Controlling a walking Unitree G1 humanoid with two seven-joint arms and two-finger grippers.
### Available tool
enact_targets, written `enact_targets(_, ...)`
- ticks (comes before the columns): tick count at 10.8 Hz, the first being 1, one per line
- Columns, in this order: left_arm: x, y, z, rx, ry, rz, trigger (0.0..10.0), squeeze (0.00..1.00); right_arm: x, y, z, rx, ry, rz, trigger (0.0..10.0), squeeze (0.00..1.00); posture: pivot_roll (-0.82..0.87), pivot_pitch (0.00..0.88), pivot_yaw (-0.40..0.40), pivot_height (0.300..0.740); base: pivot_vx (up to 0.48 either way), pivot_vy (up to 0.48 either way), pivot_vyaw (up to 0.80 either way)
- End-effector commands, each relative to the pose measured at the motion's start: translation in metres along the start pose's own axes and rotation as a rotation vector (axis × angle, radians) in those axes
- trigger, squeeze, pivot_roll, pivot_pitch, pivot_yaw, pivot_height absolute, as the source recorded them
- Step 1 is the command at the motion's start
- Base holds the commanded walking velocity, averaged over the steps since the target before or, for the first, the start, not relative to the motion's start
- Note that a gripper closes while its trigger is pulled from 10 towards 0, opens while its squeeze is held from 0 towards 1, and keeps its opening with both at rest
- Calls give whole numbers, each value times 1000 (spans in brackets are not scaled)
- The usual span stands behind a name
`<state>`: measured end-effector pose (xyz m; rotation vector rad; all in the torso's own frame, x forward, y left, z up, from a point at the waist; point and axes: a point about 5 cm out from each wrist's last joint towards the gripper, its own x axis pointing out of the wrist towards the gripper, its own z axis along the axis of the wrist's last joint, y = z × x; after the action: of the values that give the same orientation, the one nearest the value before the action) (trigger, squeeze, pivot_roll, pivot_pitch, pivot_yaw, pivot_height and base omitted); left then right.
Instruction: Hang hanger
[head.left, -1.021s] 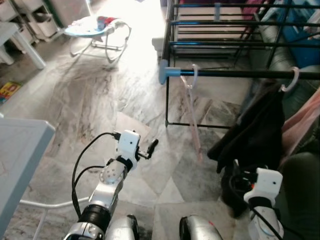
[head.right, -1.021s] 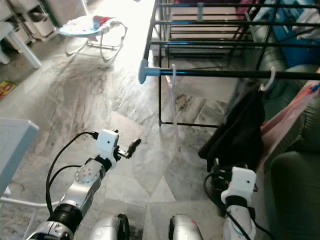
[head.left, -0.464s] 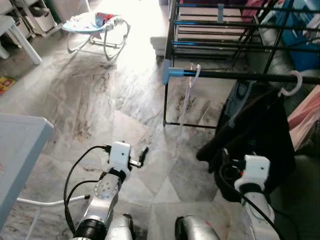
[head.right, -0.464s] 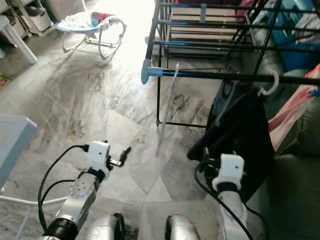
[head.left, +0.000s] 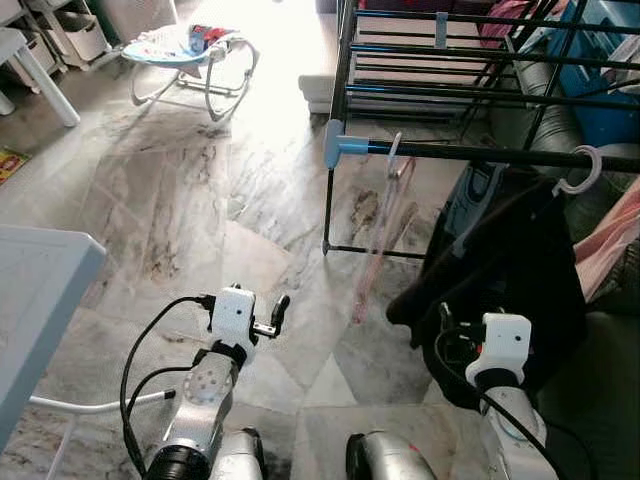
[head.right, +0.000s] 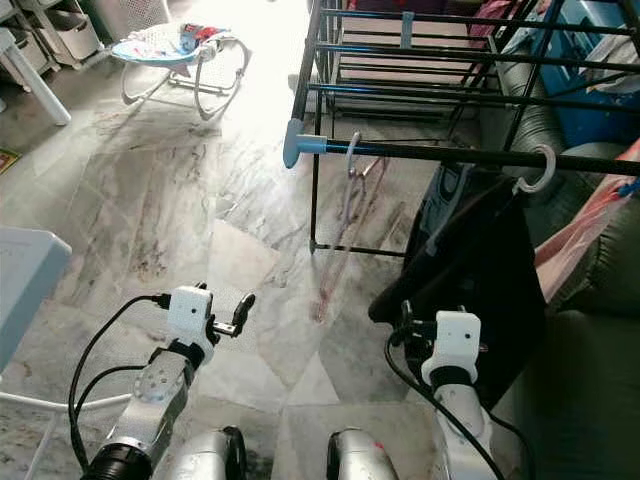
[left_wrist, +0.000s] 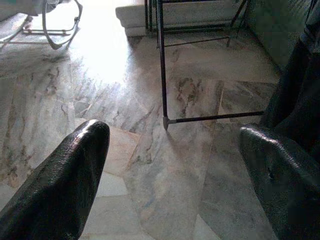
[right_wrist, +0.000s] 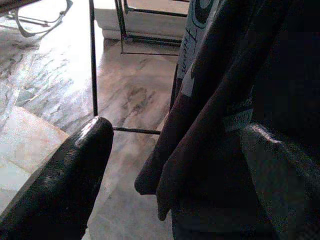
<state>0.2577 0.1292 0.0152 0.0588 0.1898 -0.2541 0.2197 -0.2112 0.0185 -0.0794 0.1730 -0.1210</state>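
Two hangers in view, both hooking over the black rail (head.left: 470, 152) of the drying rack. Nearest the blue end cap (head.left: 333, 145), hanging bare and tilting slightly: the pink hanger (head.left: 385, 230), long axis running downward from its hook toward the marble floor (head.left: 200, 200). Further along the rail toward the robot's right, carrying the dark garment (head.left: 510, 260): a second hanger, showing little beyond its white hook (head.left: 580, 170).

Lying ahead of and above both arms, with the pink hanger sitting between them and somewhat closer to the right side. Hovering low over the floor, well apart from the rack: the left gripper (head.left: 277, 312), spreading its fingers (left_wrist: 65, 175) wide and holding nothing. Pointing at the draped cloth from just beside it: the right gripper (head.right: 405, 322), likewise keeping its fingers (right_wrist: 75, 170) parted and empty, with garment folds lying in front of them but no contact to be made out.

Judging from this layout, reading the hanging as done or nearly so, since neither set of fingers is carrying anything and both hooks are seating on the rail. Judging the right arm as the nearer one for any further reach, needing to travel up and forward to meet either hook; guarding against snagging the loose cloth on the way.
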Motion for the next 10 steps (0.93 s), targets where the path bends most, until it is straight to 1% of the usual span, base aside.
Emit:
enact_targets(1, -3, 2, -2, 11, 11, 0, 10000, 0, -2, 0, -5, -2, 26, 2, 10000, 1000, -100, 110, -8, 740, -240, 0, 0)
enact_targets(3, -6, 2, -5, 3, 14, 17, 10000, 0, 0, 1, -6, -6, 34, 19, 10000, 1000, -76, 94, -31, 740, 0, 0, 0)
enact_targets(5, -11, 2, -9, 2, 26, 25, 10000, 0, 2, 7, -6, -19, 43, 65, 10000, 1000, -63, 84, -52, 740, -249, 0, 0)
enact_targets(6, -11, 3, -10, 1, 30, 31, 10000, 0, 6, 4, -5, -23, 41, 63, 10000, 1000, -64, 84, -53, 740, -247, 0, 0)
enact_targets(8, -11, 0, -12, 3, 40, 20, 10000, 0, 6, -6, -4, -43, 45, 34, 10000, 1000, -72, 76, -49, 740, -246, 0, 0)
enact_targets(10, -10, 3, -11, 17, 41, 11, 10000, 0, 1, -6, -9, -45, 59, 37, 10000, 1000, -75, 70, -43, 740, -244, 0, 0)
